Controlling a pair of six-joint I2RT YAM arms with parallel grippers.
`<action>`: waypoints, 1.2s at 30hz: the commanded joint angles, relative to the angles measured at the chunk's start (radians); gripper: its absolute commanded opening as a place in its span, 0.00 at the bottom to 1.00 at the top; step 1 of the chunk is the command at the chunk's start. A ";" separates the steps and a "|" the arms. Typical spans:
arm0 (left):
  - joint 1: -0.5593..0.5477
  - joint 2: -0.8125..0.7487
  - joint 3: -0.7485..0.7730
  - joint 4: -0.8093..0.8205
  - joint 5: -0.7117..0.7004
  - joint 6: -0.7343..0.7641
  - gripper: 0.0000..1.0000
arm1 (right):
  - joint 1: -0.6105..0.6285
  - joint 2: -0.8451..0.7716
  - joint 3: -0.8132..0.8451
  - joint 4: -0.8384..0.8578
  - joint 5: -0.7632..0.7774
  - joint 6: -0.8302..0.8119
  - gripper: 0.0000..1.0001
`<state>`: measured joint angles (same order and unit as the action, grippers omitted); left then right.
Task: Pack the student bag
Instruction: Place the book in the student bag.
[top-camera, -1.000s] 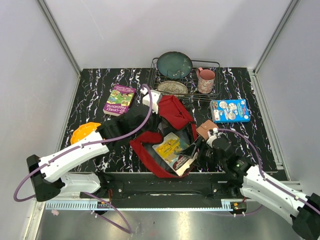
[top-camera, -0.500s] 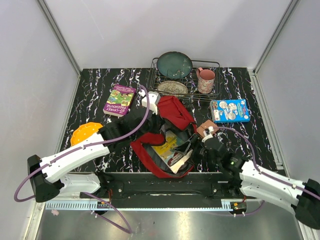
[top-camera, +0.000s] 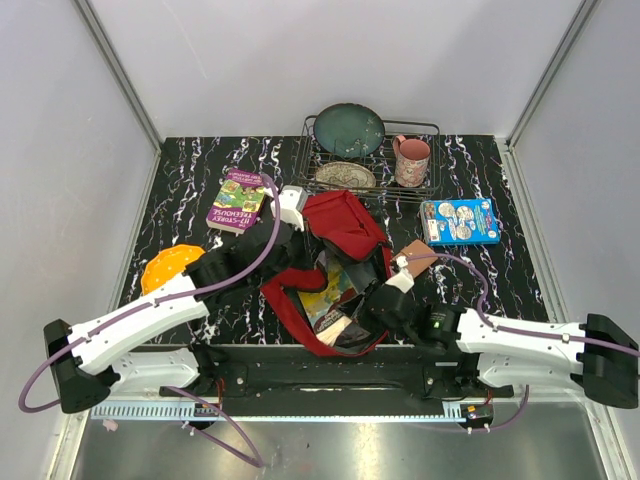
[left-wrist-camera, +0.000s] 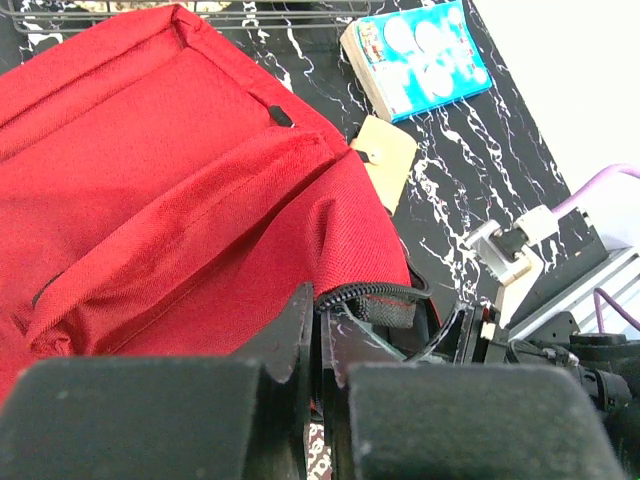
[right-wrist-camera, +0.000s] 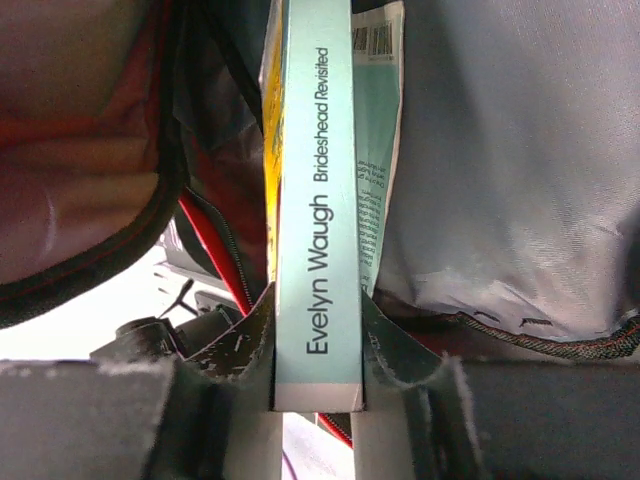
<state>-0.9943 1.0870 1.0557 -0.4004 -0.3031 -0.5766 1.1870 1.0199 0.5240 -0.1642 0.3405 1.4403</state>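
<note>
The student bag (top-camera: 345, 222) is red with black zippers and lies in the middle of the table, its mouth gaping toward the near edge. My left gripper (top-camera: 298, 258) is shut on the zipper edge of the student bag (left-wrist-camera: 180, 190) and holds the mouth up; the left gripper (left-wrist-camera: 320, 305) has its jaws pinched on that rim. Books (top-camera: 333, 290) stand inside the opening. My right gripper (top-camera: 362, 320) reaches into the mouth. The right gripper (right-wrist-camera: 317, 305) is shut on a book with a pale teal spine (right-wrist-camera: 317, 200), which is surrounded by the bag's lining (right-wrist-camera: 500, 150).
A purple and green book (top-camera: 240, 198) lies at the back left and an orange object (top-camera: 168, 265) at the left. A blue pack (top-camera: 459, 220) and a brown case (top-camera: 415, 255) lie to the right of the bag. A dish rack (top-camera: 432, 128) with plates and a pink mug (top-camera: 411, 160) stands behind.
My right gripper has moved left into the bag's mouth and closed on the teal-spined book. My left arm has shifted slightly left while holding the bag's edge.
</note>
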 joint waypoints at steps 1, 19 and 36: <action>0.003 -0.044 0.006 0.090 -0.010 -0.016 0.00 | 0.002 -0.055 0.051 0.101 0.124 -0.094 0.00; 0.005 -0.089 -0.020 0.267 0.165 0.040 0.00 | -0.111 -0.111 -0.279 0.860 0.252 0.150 0.00; 0.011 -0.067 0.043 0.161 0.127 0.106 0.00 | -0.237 0.381 -0.075 1.020 -0.106 0.125 0.04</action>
<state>-0.9890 1.0264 1.0153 -0.2813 -0.1673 -0.5179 0.9554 1.5246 0.3687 1.0176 0.2134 1.6081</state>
